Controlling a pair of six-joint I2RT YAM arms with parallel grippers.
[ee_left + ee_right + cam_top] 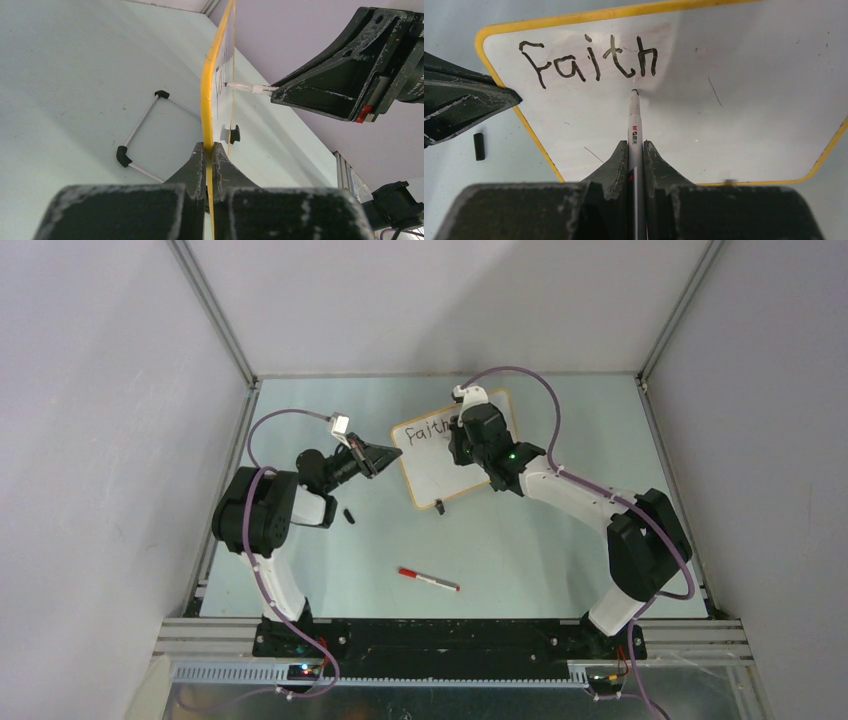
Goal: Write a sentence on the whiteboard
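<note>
Right wrist: right claw (636, 147) closed tight around the marker (634, 117); left claw (209, 149) pinches the whiteboard (734, 115) by its yellow edge. It looks light, stiff and glossy, and probably pivots easily.

Top view: right arm (560, 485) covers the end of the sentence (425, 433) and pt of the whiteboard (432, 478). Left wrist view — board edge-on, lettering unreadable. Small black bit (349, 515) on surface (530, 560) — too small to ID.
</note>
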